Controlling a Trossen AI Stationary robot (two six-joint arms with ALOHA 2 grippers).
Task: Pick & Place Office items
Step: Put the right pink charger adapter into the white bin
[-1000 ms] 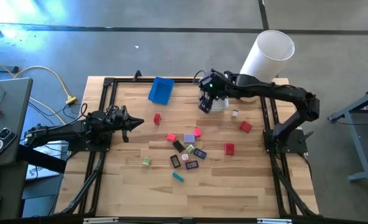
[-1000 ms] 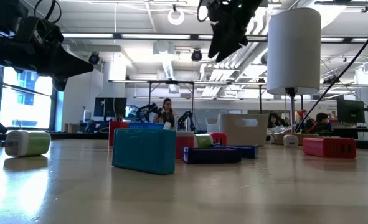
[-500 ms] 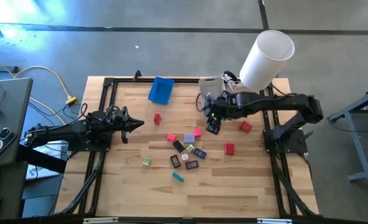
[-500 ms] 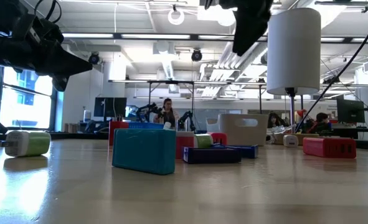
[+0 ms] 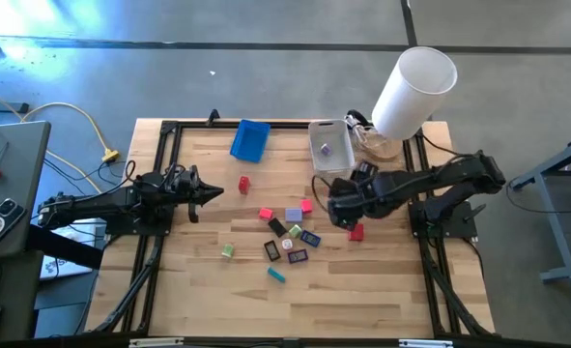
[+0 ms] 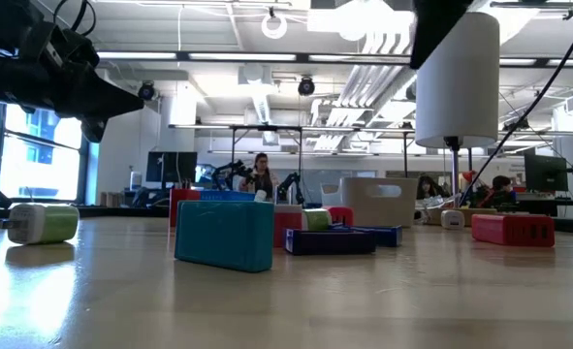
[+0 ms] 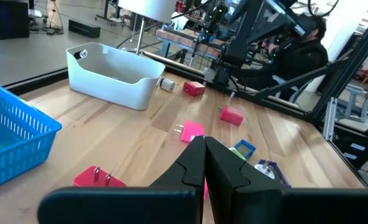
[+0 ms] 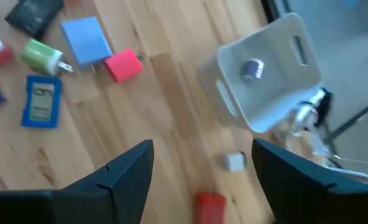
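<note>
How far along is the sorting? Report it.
Done: one purple piece lies in the white bin. In hand: nothing; the right end effector hovers open above the table. Left: the other pieces scattered on the table. The left end effector waits shut.

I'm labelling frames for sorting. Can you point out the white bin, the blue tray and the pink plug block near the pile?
Translucent white rectangular bin (image 5: 329,145): high view, inside floor.
Blue rectangular tray (image 5: 250,141): high view, centre of its floor.
Pink plug block (image 5: 306,206): high view, top face.
</note>
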